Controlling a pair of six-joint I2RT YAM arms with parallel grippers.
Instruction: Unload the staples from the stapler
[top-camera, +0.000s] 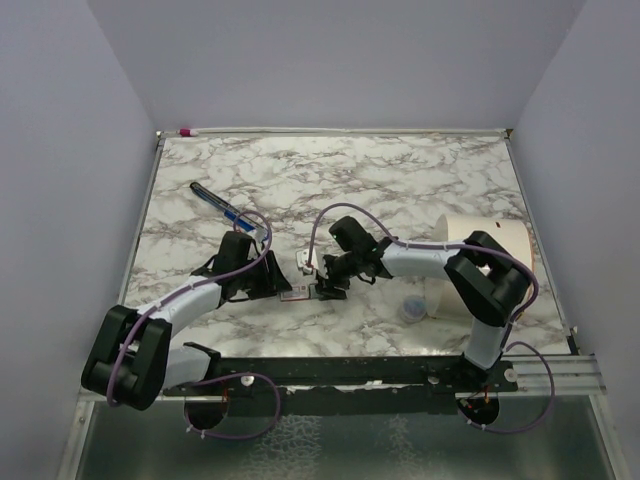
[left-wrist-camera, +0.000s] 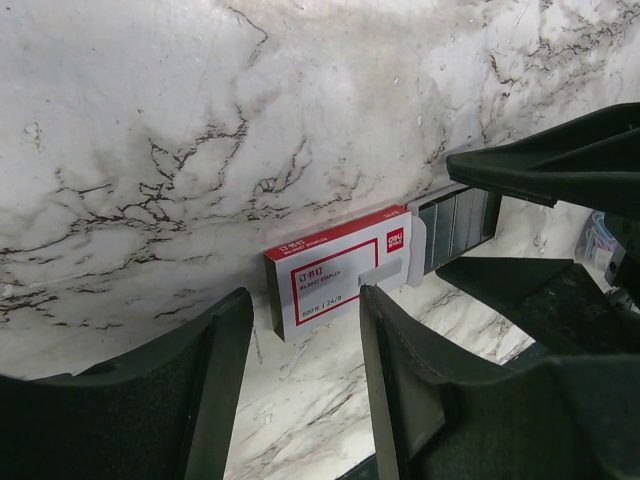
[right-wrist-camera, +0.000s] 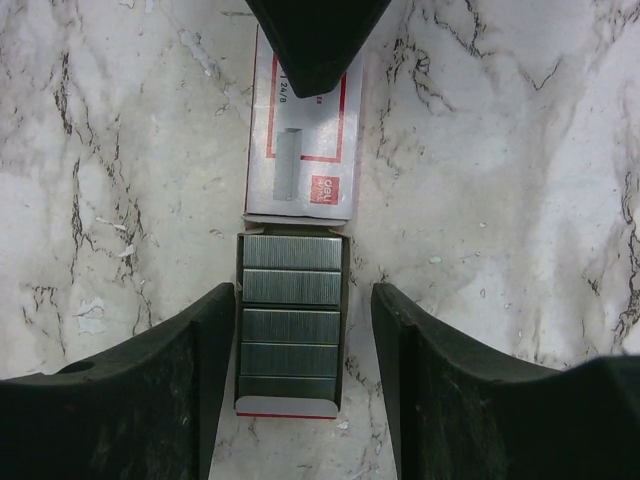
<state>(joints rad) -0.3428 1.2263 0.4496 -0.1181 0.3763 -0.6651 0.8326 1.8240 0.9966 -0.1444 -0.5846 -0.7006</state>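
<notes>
I have the staples (right-wrist-camera: 292, 325), short silvery-grey metal strips, lying side by side in a white card tray (right-wrist-camera: 290, 406). The tray sticks out of a small white box with red markings (right-wrist-camera: 300, 160) on the white marbled surface (right-wrist-camera: 500, 200). My right claw (right-wrist-camera: 302, 290) is spread astride the tray, close against one side with a gap on the other, pinching nothing. The left claw (left-wrist-camera: 303, 293) is spread too, gripping nothing, with one finger (left-wrist-camera: 385, 340) over the box.
</notes>
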